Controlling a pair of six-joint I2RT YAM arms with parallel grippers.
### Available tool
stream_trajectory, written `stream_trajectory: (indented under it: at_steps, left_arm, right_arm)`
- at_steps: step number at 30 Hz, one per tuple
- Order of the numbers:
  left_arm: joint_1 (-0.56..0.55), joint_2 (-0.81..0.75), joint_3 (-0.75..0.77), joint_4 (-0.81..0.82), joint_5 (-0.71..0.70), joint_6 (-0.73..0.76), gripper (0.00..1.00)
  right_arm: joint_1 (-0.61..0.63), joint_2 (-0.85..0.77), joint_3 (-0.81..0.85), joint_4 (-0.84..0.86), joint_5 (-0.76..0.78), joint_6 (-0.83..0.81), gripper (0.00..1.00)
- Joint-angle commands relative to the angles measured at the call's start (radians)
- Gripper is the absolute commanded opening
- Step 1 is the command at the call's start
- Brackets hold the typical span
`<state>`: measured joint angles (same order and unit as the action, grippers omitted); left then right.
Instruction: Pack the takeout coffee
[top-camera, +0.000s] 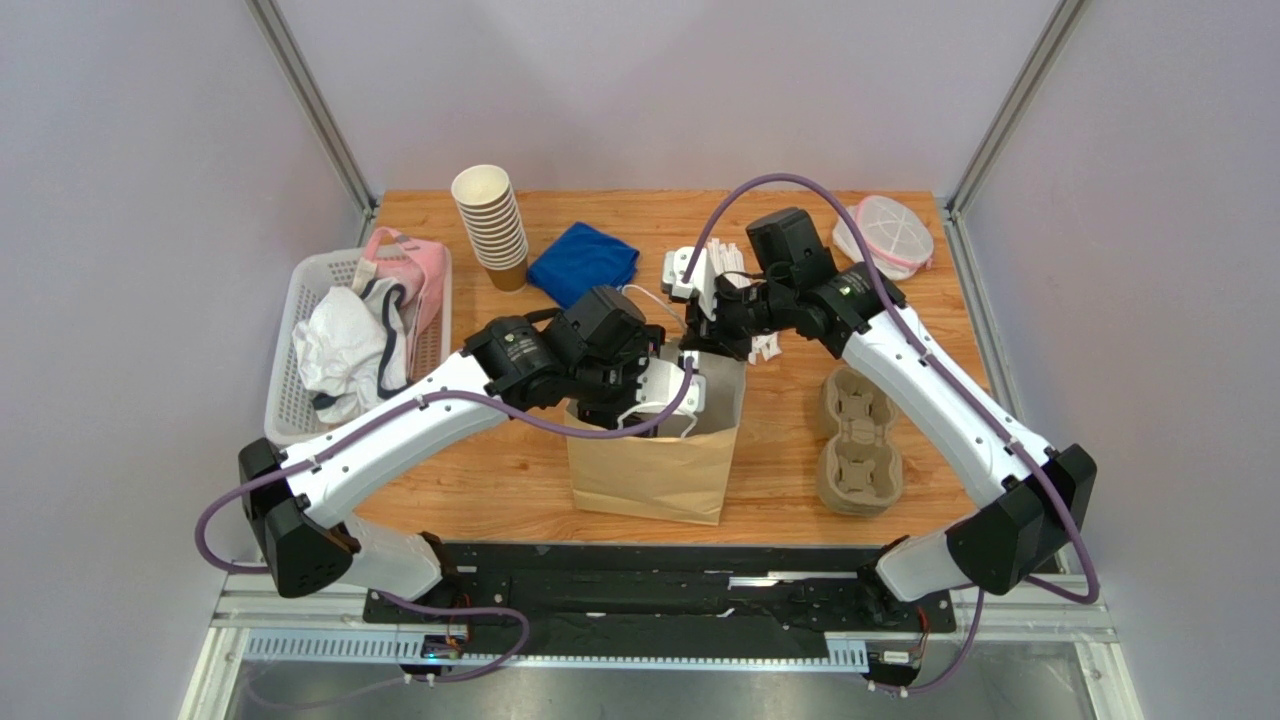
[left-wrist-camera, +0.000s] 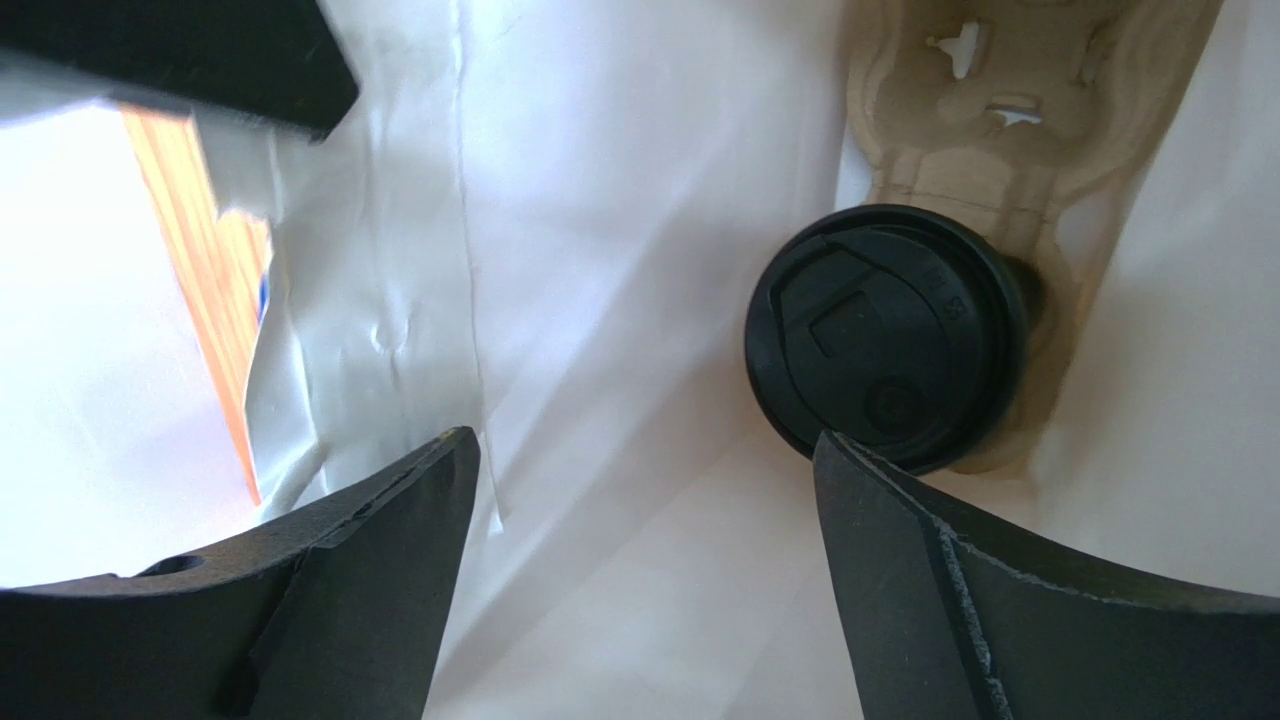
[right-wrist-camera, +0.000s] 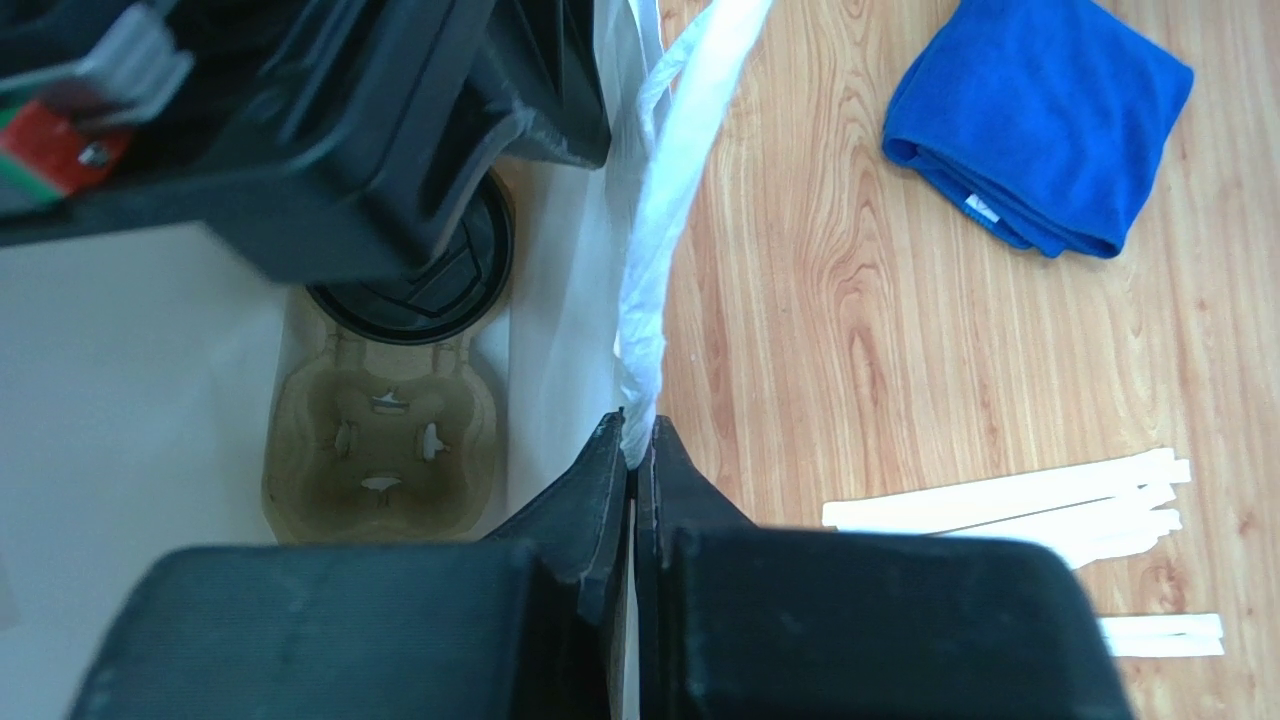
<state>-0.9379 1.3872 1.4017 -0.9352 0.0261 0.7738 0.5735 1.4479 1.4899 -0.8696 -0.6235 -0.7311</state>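
The takeout coffee (left-wrist-camera: 887, 338) shows its round black lid from above. It sits in one cell of a pulp cup carrier (left-wrist-camera: 1022, 90) at the bottom of the brown paper bag (top-camera: 654, 458). My left gripper (left-wrist-camera: 646, 443) hangs inside the bag, open and empty, with the lid just past its right fingertip (left-wrist-camera: 902, 510). My right gripper (right-wrist-camera: 637, 435) is shut on the bag's white paper handle at the far side. In the right wrist view the left gripper's body covers most of the lid (right-wrist-camera: 436, 300), and the carrier's other cell (right-wrist-camera: 383, 435) is empty.
A stack of lidless paper cups (top-camera: 493, 225), a folded blue cloth (top-camera: 583, 263) and white wrapped sticks (right-wrist-camera: 1022, 503) lie behind the bag. A white basket of cloths (top-camera: 301, 323) stands at the left. Spare pulp carriers (top-camera: 860, 443) and a clear lidded container (top-camera: 887, 233) are at the right.
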Motion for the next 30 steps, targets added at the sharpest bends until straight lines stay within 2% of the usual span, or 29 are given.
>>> stream_trajectory:
  at_steps: [1, 10, 16, 25, 30]
  left_arm:
    - [0.025, -0.042, 0.062, 0.003, -0.017, -0.073, 0.88]
    - [0.037, -0.070, 0.083, -0.007, -0.049, -0.159, 0.81]
    - [0.040, -0.089, 0.126, -0.022, -0.048, -0.197, 0.79]
    - [0.076, -0.079, 0.286, -0.102, -0.046, -0.274, 0.78]
    - [0.125, -0.053, 0.422, -0.177, -0.009, -0.335, 0.78]
  right_arm:
    - [0.009, -0.034, 0.007, 0.078, 0.007, -0.028, 0.00]
    - [0.019, -0.055, -0.039, 0.141, 0.013, -0.051, 0.00]
    - [0.023, -0.050, -0.048, 0.150, 0.004, -0.062, 0.00]
    - [0.032, -0.020, -0.028, 0.164, -0.002, -0.067, 0.00]
    - [0.038, 0.015, 0.012, 0.159, -0.001, -0.067, 0.00]
